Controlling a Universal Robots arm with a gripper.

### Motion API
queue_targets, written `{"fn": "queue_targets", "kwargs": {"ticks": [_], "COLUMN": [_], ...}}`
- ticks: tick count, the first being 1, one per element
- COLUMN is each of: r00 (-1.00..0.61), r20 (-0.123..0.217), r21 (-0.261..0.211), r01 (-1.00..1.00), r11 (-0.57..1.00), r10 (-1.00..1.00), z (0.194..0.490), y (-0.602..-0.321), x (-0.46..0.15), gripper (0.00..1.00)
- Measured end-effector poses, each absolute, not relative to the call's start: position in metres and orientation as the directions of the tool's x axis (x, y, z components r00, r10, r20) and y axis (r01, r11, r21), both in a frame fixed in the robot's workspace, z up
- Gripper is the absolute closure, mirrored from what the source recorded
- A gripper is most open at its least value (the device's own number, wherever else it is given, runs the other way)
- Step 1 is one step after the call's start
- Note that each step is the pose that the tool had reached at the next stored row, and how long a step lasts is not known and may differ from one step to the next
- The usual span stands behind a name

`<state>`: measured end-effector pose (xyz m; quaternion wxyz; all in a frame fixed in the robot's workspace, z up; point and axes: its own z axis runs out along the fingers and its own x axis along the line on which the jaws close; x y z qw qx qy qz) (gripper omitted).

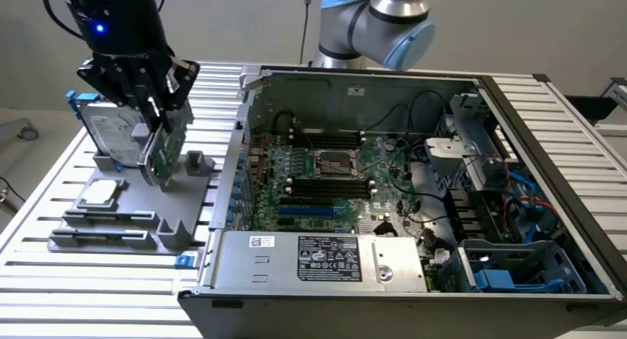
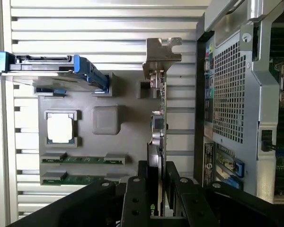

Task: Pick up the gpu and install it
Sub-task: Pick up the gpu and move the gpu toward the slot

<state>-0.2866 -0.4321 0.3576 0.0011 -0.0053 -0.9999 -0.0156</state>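
Pick looks done: gripper (image 1: 157, 128) jaws clamped on the gpu (image 1: 163, 154), card on edge just over the grey fixture (image 1: 108, 232), beside the open case (image 1: 392, 78). Install not yet done.

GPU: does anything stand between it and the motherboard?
Yes. The computer case's grey perforated metal wall rises between the green circuit-board gpu, clamped in the gripper, and the motherboard; the case is open above.
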Motion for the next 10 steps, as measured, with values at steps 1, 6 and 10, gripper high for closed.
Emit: {"fn": "queue_targets", "kwargs": {"ticks": [1, 6, 10], "r00": [-1.000, -1.000, -1.000], "r20": [0.003, 0.006, 0.010], "r21": [0.031, 0.032, 0.034], "r01": [0.011, 0.011, 0.011], "r11": [0.999, 0.999, 0.999], "r10": [0.011, 0.011, 0.011], "z": [0.362, 0.385, 0.403], "y": [-0.432, -0.434, -0.435], "x": [-0.284, -0.265, -0.248], "gripper": [0.73, 0.73, 0.73]}}
